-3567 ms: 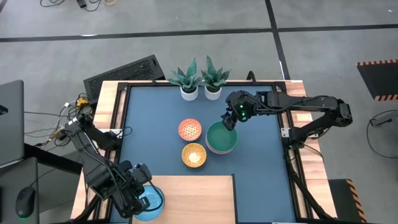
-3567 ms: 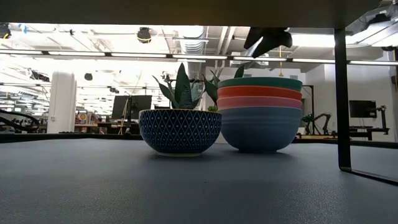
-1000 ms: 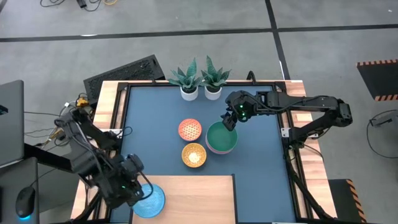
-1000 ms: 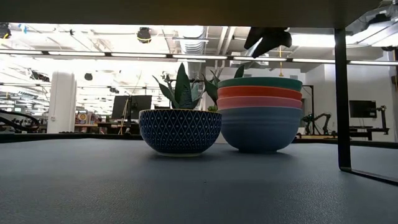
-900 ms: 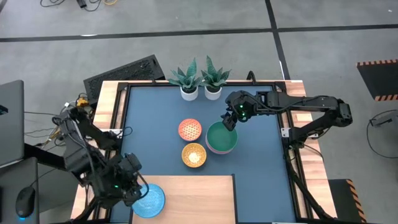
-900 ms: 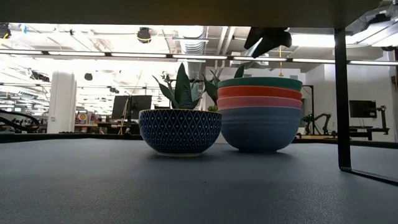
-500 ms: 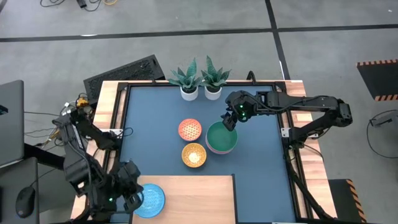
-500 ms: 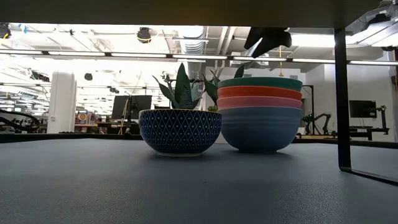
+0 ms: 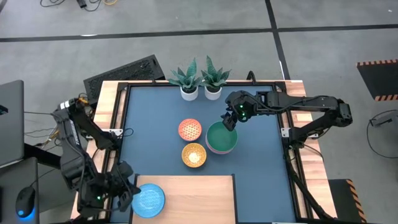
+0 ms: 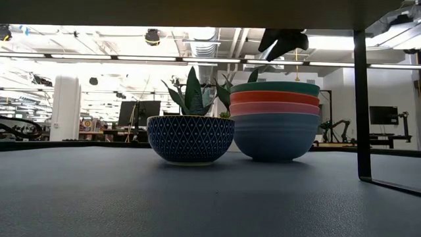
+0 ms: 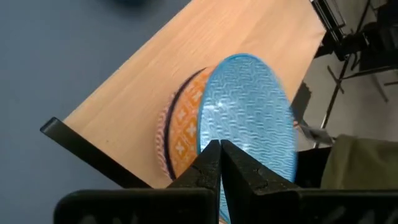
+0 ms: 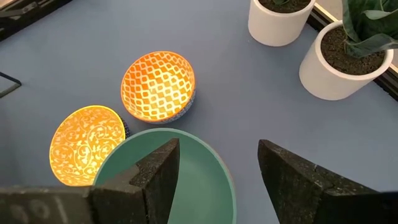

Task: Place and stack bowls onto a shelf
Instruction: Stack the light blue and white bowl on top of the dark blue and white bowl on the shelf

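Stacking the large bowls onto the shelf [image 9: 193, 196] depends on a clean grasp of the top bowl. The right hand [image 9: 229, 119] hovers at the rim of the green bowl [image 9: 221, 137], its fingers spread wide and holding nothing. This bowl tops a stack of orange-red, pink and light blue bowls on the table [image 9: 149, 134]. The operator should straddle the rim with one finger inside and one outside, close firmly, then lift straight up so the lower bowls stay put. The left hand [image 9: 127, 199], fingers pressed together and empty, sits just beside the blue patterned bowl [image 9: 148, 200] on the shelf's left end.
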Motion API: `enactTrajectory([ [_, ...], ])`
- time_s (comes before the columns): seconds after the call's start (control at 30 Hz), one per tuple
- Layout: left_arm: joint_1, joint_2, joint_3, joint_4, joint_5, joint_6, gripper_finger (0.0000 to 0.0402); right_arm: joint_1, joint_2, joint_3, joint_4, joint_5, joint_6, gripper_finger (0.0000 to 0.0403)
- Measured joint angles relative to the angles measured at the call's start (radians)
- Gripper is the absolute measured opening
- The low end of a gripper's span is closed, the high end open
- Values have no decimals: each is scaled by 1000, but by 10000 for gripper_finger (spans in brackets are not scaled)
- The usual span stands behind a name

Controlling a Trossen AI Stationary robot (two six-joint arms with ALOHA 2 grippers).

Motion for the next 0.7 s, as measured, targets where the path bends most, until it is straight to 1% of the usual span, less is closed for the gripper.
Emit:
enactTrajectory([
  [0.07,0,-20,-35,30,-5,-2,0,0,0,0,0,0,7,244],
  [0.2,0,-47,-60,42,-19,7,0,0,0,0,0,0,7,244],
  [0.5,1,-50,-108,62,1,19,0,0,0,0,0,0,7,244],
  [0.7,1,-53,-102,62,-10,-7,0,0,0,0,0,0,7,244],
])
